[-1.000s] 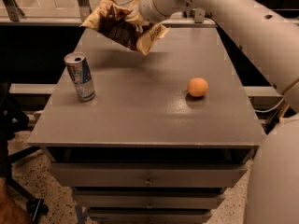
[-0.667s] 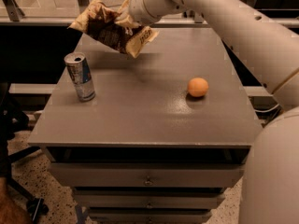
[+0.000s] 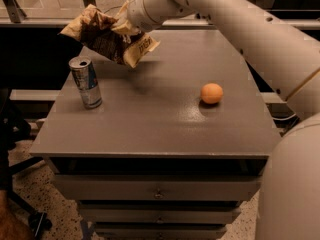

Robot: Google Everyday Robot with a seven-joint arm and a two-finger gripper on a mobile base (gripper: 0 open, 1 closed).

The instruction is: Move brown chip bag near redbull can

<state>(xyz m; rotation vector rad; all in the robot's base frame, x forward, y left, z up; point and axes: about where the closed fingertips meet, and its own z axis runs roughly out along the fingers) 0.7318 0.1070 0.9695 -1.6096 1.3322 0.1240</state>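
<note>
Over the table (image 3: 165, 119), far left, the end effector (image 3: 123, 27) pinches the crinkly brown chip bag (image 3: 100, 38), pale edges showing, just above the redbull can (image 3: 86, 82).

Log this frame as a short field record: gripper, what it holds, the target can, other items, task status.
gripper: above the far left of the grey drawer-fronted table, fingers clamped on a wrinkly dark-brown foil chip bag
bag: lifted clear of the tabletop
target: slim silver-and-blue drink can, upright near the left edge, just below the bag, not touching it
other: small round orange fruit, right of centre
status: bag not yet set down
</note>
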